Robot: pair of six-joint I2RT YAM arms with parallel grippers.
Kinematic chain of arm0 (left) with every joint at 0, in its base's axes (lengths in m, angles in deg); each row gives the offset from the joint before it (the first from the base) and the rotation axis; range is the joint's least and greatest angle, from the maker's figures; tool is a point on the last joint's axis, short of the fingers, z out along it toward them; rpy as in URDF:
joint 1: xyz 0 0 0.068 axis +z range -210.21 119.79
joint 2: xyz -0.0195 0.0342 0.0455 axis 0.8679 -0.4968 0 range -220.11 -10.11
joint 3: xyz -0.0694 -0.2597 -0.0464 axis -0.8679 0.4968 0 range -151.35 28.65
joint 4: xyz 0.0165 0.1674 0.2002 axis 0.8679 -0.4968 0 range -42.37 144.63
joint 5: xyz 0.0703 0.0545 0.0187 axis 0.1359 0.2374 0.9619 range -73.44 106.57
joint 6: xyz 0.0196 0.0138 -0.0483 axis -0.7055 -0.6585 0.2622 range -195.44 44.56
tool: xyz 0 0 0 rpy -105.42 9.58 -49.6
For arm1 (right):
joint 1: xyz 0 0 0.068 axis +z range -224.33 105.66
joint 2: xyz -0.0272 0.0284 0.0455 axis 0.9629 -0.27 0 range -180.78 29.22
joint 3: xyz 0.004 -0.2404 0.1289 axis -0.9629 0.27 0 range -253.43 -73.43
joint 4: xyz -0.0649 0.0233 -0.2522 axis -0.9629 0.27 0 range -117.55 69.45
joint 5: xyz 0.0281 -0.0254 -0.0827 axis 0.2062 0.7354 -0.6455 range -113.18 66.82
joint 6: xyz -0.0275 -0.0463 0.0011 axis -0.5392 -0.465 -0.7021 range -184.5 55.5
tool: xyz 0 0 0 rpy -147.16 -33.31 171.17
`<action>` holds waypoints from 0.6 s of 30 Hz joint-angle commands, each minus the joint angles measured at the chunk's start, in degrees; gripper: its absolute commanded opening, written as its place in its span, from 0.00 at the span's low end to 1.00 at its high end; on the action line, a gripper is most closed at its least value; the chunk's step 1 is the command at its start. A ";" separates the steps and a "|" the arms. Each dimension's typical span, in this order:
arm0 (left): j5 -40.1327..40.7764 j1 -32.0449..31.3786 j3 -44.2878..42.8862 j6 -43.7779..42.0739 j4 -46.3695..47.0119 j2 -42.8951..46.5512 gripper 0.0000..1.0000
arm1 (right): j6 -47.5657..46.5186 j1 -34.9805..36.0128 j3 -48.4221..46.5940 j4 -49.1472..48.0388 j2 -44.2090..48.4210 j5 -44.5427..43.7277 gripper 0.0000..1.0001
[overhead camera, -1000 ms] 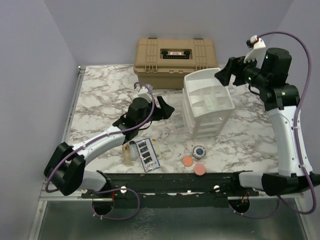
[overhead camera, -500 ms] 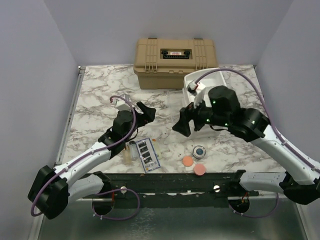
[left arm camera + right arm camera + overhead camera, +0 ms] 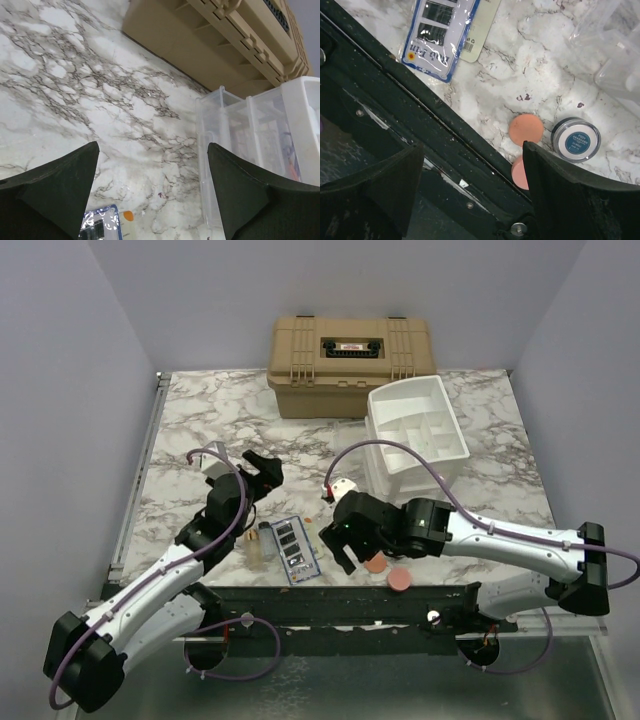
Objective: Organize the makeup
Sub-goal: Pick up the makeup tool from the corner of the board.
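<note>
Top external, status: palette (image 3: 296, 550), bottle (image 3: 258, 545), orange disc (image 3: 376, 563), pink disc (image 3: 400, 579) and jar (image 3: 576, 139) all loose at table (image 3: 200, 420) near edge. L claw (image 3: 152, 155) and R claw (image 3: 472, 150) both spread, empty. I judge sorting into white tray (image 3: 420, 430) mostly undone; tray contents unclear.

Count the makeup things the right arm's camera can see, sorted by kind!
palette: 1
round discs: 2, the orange disc and the pink disc, which is partly hidden behind a finger
jar: 1
Total: 4
</note>
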 commanded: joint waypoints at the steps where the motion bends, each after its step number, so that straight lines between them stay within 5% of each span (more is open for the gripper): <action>1: 5.69 0.81 0.44 -0.73 -4.77 3.43 0.92 | 1.48 0.52 2.41 -6.76 -1.78 -0.68 0.85; 18: 21.48 0.96 -1.56 -4.51 -21.48 18.62 0.93 | 14.68 0.57 2.78 -26.96 -25.03 1.29 0.60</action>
